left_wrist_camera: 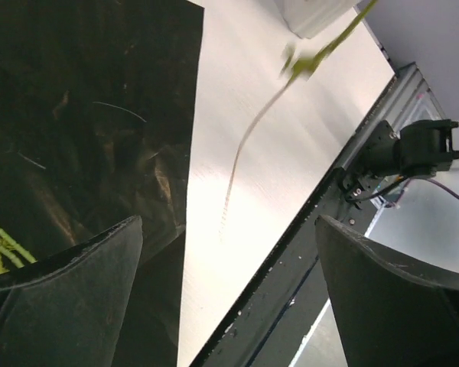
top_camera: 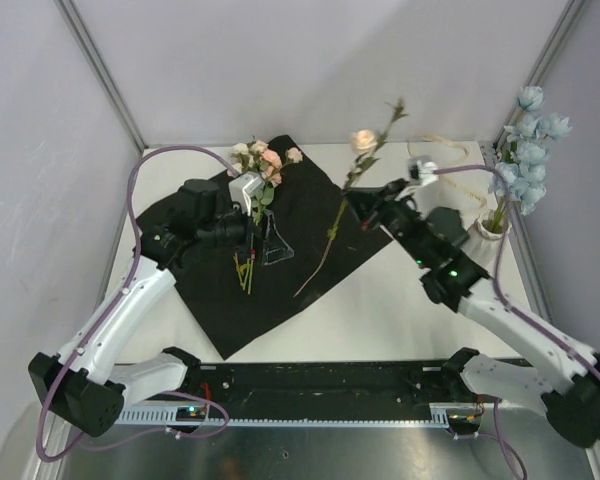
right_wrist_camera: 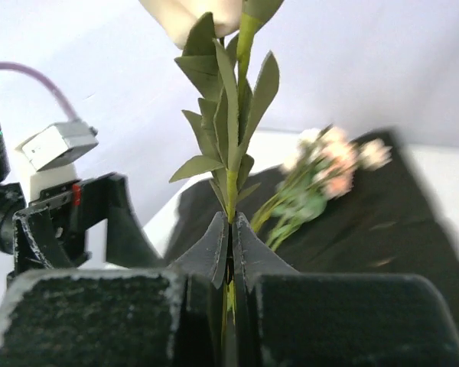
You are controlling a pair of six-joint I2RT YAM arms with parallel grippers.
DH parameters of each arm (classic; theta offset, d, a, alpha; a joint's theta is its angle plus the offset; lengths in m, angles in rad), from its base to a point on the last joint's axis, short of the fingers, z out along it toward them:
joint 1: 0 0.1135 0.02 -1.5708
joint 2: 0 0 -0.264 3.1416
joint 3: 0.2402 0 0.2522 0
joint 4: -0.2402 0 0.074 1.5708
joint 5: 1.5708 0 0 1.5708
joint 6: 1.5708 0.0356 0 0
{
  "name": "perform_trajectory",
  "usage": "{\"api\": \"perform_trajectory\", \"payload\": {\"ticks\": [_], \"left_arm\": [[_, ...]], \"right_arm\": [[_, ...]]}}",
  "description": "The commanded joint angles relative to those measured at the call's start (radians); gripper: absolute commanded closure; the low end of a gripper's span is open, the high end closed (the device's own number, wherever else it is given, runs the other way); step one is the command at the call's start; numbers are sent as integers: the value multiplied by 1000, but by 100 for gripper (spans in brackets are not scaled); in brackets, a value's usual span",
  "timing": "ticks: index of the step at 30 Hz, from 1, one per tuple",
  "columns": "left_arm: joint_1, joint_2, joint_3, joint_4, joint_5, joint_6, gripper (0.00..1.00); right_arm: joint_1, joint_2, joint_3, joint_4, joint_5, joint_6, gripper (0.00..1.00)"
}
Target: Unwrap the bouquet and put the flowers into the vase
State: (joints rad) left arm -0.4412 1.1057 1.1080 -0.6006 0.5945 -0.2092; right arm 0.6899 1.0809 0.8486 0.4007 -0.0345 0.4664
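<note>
One vase (top_camera: 488,232), one blue spray (top_camera: 525,150) inside. Right gripper (right_wrist_camera: 231,229) clenched on one cream-bloomed stem (right_wrist_camera: 229,115). Left gripper (left_wrist_camera: 229,222) released, over one black sheet (top_camera: 220,300); one pink cluster (top_camera: 263,160) lying there.

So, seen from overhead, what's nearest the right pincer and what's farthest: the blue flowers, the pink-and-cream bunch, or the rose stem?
1. The rose stem, clamped in the right pincer itself.
2. The pink-and-cream bunch, to its left on the black paper.
3. The blue flowers, far right, standing in the vase.
</note>
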Motion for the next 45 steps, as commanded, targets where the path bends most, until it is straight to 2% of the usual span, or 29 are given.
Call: {"api": "perform_trajectory", "payload": {"ticks": [1, 8, 15, 19, 25, 36, 45], "left_arm": [[-4, -46, -3, 19, -123, -7, 1], [3, -57, -3, 11, -260, -25, 0], [6, -52, -1, 4, -283, -26, 1], [7, -52, -1, 5, -291, -27, 0], [7, -50, -1, 3, -294, -28, 0], [7, -53, 0, 2, -297, -27, 0], [8, -56, -2, 2, -295, -29, 0]], "right_arm": [[-33, -195, 43, -144, 186, -424, 100], [-121, -403, 96, -242, 315, -786, 100], [-217, -419, 262, -337, 359, -1029, 100], [-280, -401, 320, -384, 359, -1113, 100], [-352, -381, 370, -445, 344, -1137, 100], [-378, -369, 375, -522, 304, -1077, 100], [-464, -346, 286, -467, 217, -962, 100]]}}
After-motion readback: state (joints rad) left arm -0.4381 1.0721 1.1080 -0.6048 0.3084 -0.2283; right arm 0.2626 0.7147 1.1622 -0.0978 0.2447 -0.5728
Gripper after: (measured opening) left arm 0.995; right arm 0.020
